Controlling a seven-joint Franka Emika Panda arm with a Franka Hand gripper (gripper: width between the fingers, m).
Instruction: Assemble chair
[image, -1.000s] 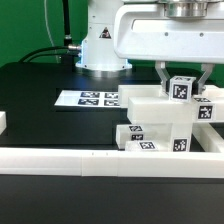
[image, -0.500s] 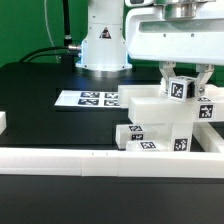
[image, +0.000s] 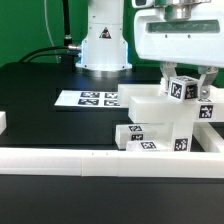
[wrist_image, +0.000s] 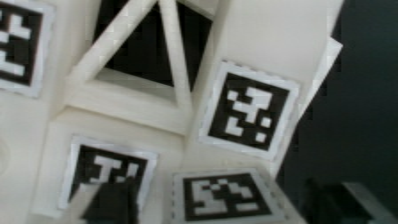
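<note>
— So, are the jaws holding anything?

— No. The gripper (image: 183, 88) straddles a tagged post (image: 181, 88) with its jaws spread, gaps showing on both sides.

— And the chair (image: 160, 120)?

— Partly built, stacked against the border rail (image: 90, 160) at the exterior view's right. An X-braced frame (wrist_image: 151, 60) fills the wrist view. More joining likely remains.

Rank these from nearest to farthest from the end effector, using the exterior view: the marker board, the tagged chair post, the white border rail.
1. Tagged chair post: between the fingers of the end effector.
2. Marker board: flat on the table, toward the exterior view's left.
3. White border rail: along the front edge, lowest in the view.
</note>
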